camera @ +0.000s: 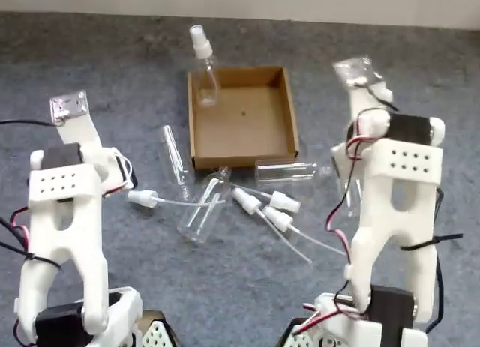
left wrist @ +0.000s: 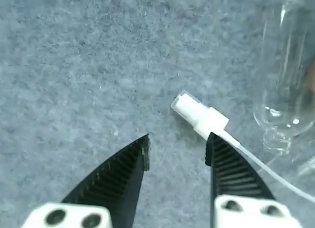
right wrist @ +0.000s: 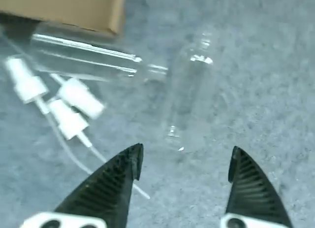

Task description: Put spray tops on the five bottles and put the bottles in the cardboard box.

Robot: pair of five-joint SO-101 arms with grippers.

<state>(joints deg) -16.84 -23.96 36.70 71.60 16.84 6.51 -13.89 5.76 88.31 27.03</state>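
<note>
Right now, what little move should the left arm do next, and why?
Probably nudge the left gripper sideways over the loose spray top, then lower. Its jaws are open, but the top lies off to one side, not between them.

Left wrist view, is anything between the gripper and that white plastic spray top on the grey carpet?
Nothing visible. The open left gripper sits just short of the white plastic spray top, bare grey carpet between them. The clear plastic bottle lies off to one side.
</note>
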